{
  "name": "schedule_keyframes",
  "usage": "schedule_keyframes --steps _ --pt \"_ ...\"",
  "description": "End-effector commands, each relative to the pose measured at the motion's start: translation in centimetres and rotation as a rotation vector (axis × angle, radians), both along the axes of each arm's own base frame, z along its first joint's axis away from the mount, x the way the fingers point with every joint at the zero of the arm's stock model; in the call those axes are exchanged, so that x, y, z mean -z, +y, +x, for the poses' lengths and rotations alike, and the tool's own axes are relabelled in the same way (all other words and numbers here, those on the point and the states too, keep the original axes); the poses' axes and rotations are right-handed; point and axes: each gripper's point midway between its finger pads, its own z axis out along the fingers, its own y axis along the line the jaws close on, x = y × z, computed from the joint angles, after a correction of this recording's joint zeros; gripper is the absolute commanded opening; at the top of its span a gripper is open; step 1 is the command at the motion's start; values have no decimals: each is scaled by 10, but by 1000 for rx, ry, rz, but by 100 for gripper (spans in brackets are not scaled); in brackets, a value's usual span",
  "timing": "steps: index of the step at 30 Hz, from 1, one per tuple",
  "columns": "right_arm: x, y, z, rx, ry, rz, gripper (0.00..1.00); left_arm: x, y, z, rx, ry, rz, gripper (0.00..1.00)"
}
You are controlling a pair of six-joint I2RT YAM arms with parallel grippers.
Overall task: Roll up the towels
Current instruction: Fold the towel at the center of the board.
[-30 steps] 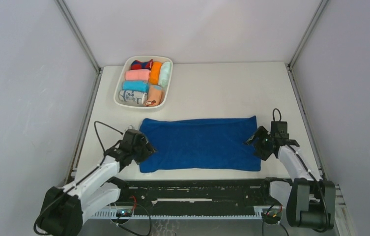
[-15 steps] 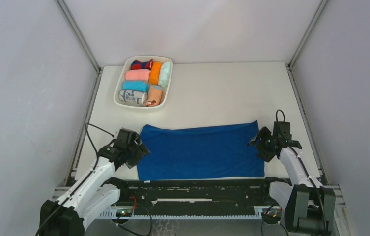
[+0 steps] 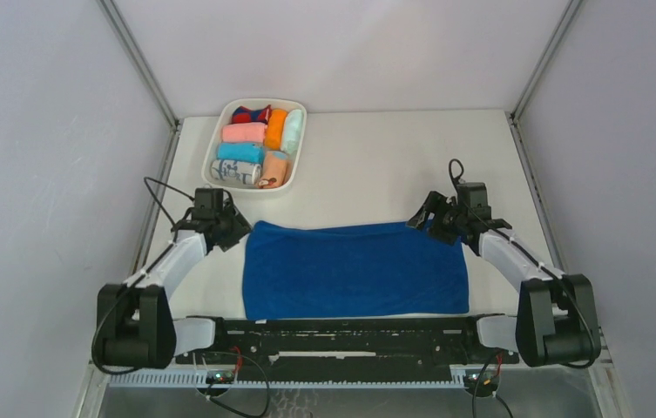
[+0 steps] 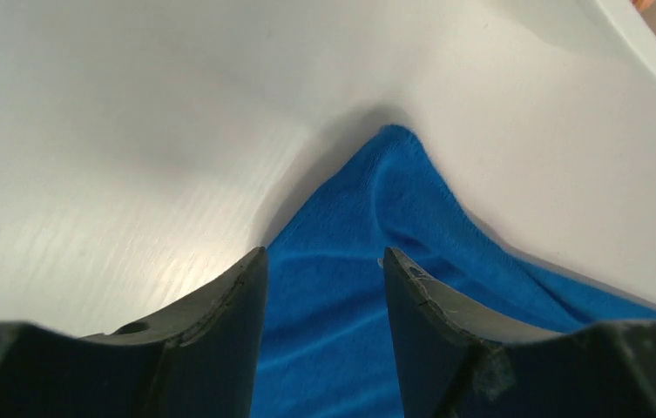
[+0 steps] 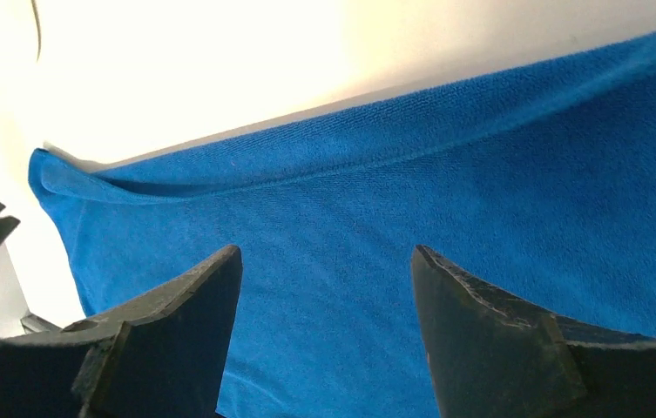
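Blue towel [image 3: 355, 270]: spread flat and unrolled on the desk [image 3: 376, 157], its long side running left to right; its near edge lies just beside the desk's near edge, about midway between the left and right edges
Towel's far left corner: in the left wrist view it ends in a small raised peak on bare desk, with the hem stitching showing
Towel's far edge: in the right wrist view a low fold runs along it
Peach-orange towel [image 3: 275, 168]: rolled, in the near right corner of the tray [image 3: 246, 190], touching the white printed roll [image 3: 235, 171] beside it
Left tool [image 4: 324, 254]: at the blue towel's far left corner, fingers a moderate way apart with blue cloth showing in the gap; nothing looks pinched
Right tool [image 5: 326, 250]: at the blue towel's far right corner, fingers wide apart over the cloth, holding nothing
Tray: white, toward the desk's far left corner, well apart from the blue towel
Other rolls in the tray: pink roll [image 3: 244, 132], light-blue roll [image 3: 240, 152], orange roll [image 3: 276, 128], mint roll [image 3: 293, 131], and a dark red-and-blue roll [image 3: 250, 114] at the far end
Cables: a black loop [image 3: 163, 193] rises behind the left wrist, and a smaller one [image 3: 455, 167] behind the right wrist
Desk: white and smooth
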Motion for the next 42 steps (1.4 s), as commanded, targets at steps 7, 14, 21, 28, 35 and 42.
schedule_keyframes --steps 7,14,21,28,35,42 --pt "-6 31 29 -159 -83 10 69 -1 -16 74 128 -74 -20 50" --pt "-13 84 28 -327 -105 76 67 18 -11 72 132 29 119 32" --pt "7 119 34 -360 -67 103 65 1 6 62 96 63 403 0" --pt "51 119 32 -301 67 110 60 -41 29 47 -6 89 748 0" --pt "76 110 27 -268 138 67 60 -63 49 38 -118 104 922 35" --pt "77 113 26 -279 146 88 59 -37 11 49 33 59 682 44"
